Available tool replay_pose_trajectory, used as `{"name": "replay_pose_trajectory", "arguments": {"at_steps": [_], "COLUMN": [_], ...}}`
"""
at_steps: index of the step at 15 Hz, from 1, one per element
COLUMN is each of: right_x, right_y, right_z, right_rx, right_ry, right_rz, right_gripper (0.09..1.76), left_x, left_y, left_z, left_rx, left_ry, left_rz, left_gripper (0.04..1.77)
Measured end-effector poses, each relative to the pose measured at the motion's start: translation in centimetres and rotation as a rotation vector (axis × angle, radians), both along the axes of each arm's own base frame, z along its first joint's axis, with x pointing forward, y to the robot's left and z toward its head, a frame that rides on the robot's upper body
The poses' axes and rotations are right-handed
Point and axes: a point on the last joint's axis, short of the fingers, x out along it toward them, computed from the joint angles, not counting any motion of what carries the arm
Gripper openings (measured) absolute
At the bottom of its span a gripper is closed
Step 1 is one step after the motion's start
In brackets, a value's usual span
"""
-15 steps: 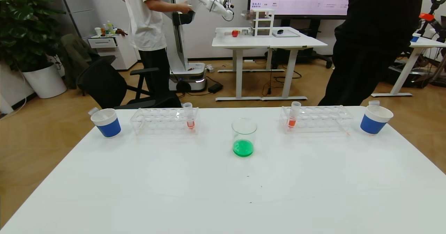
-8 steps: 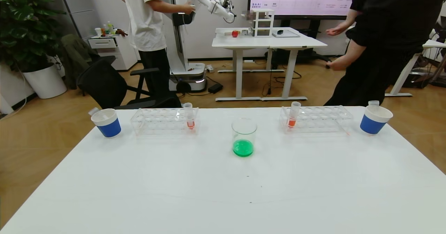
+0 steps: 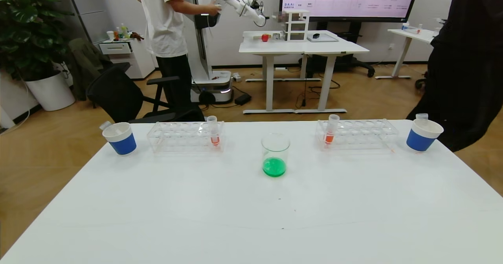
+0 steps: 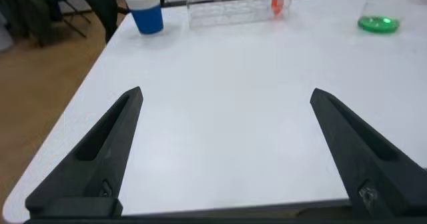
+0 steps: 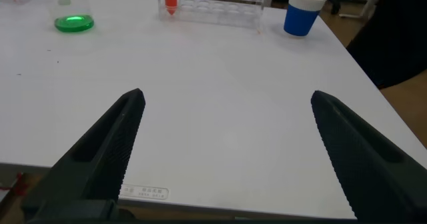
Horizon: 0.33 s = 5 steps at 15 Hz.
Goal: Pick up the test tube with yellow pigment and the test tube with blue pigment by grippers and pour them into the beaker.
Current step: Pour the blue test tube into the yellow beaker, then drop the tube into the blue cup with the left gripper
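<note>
Left end effector (image 4: pixel 227 151) is seen spread wide open with nothing held, hovering over the near left part of the white table (image 3: pixel 251 217). Same deal on the other side: right end effector (image 5: pixel 227 151) is wide open and empty too, over the near right part. Neither one shows up in the head view.

Out past them, the beaker (image 3: pixel 275 154) is found upright around the middle of the table, with a pool of green liquid (image 3: pixel 274 166) at the bottom. It's also caught in both wrist views, well apart from the fingers.

Two clear racks are set along the far edge. The left rack (image 3: pixel 184 136) has an orange-red tube (image 3: pixel 213 130) standing at its inner end, and the right rack (image 3: pixel 357 133) has another orange-red tube (image 3: pixel 331 129) at its inner end.

A blue-and-white paper cup is placed at each far corner: left cup (image 3: pixel 120 138), right cup (image 3: pixel 423 134), each with what looks like a clear tube poking out. No yellow or blue tint can be made out in them.
</note>
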Motion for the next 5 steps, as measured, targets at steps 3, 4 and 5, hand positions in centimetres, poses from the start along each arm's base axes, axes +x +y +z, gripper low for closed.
{"name": "replay_pose_trajectory", "arguments": {"at_steps": [3, 4, 5], "right_x": [0.00, 0.00, 0.00], "right_y": [0.00, 0.00, 0.00], "right_z": [0.00, 0.00, 0.00], "right_rx": [0.000, 0.000, 0.000], "right_ry": [0.000, 0.000, 0.000], "right_rz": [0.000, 0.000, 0.000], "right_gripper": [1.74, 1.74, 1.74], "left_x": [0.16, 0.18, 0.18], "left_y": [0.01, 0.02, 0.03], "left_z": [-0.25, -0.30, -0.31], "left_rx": [-0.035, -0.050, -0.060], "left_ry": [-0.012, -0.010, -0.011], "left_rz": [0.006, 0.012, 0.017], "left_gripper": [1.75, 1.75, 1.75]}}
